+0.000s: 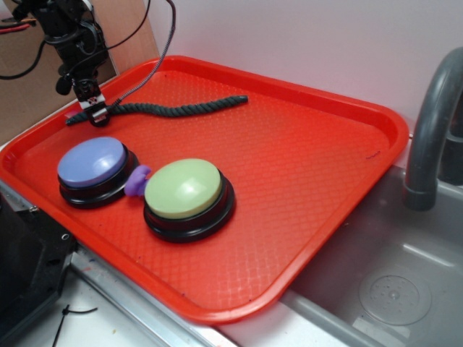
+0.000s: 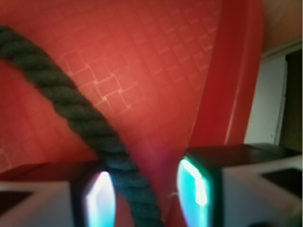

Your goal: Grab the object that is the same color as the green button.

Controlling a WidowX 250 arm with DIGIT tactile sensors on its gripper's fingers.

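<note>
The object, a long dark green twisted rope (image 1: 173, 105), lies wavy across the far part of the red tray (image 1: 318, 173). My gripper (image 1: 95, 114) is down over the rope's left end. In the wrist view the rope (image 2: 71, 101) runs diagonally between my two fingers, close against the left pad (image 2: 100, 198), with a gap to the right pad (image 2: 195, 187). The gripper (image 2: 147, 196) is open around the rope. The green button (image 1: 184, 189), a pale-green dome on a black base, sits near the tray's front.
A blue-purple domed button (image 1: 94, 163) stands left of the green one, with a small purple piece (image 1: 137, 181) between them. The tray's raised left rim (image 2: 227, 94) is just beside my fingers. A grey faucet (image 1: 434, 123) and sink (image 1: 391, 289) lie to the right.
</note>
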